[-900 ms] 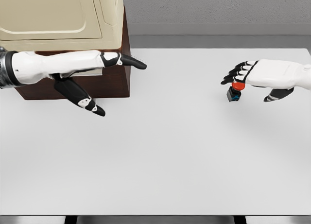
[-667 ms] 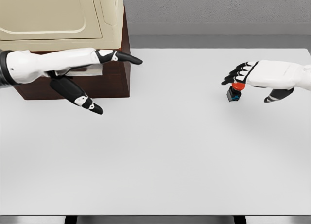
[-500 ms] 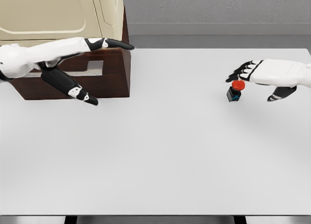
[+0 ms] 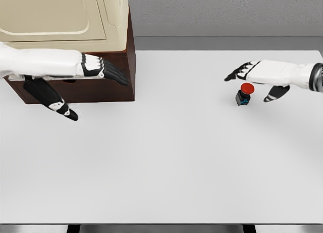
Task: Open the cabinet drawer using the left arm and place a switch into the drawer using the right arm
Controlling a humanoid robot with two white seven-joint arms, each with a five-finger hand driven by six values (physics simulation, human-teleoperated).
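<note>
The cabinet [image 4: 108,20] stands at the table's back left, cream above a dark brown drawer front [image 4: 111,91]. My left hand [image 4: 91,86] lies across that drawer front with fingers stretched to the right and thumb hanging below, holding nothing. The switch [image 4: 244,93], a small black block with a red round button, stands on the table at the right. My right hand [image 4: 251,80] hovers just above and behind it, fingers spread flat and pointing left, thumb to the switch's right; it does not grip the switch.
The white table [image 4: 166,157] stretches wide between the cabinet and the switch. Its front edge runs along the bottom of the view and a grey wall lies behind.
My left hand has drawn back left and dropped in front of the drawer. My right hand has moved a little to the left; the switch has stayed in place.
</note>
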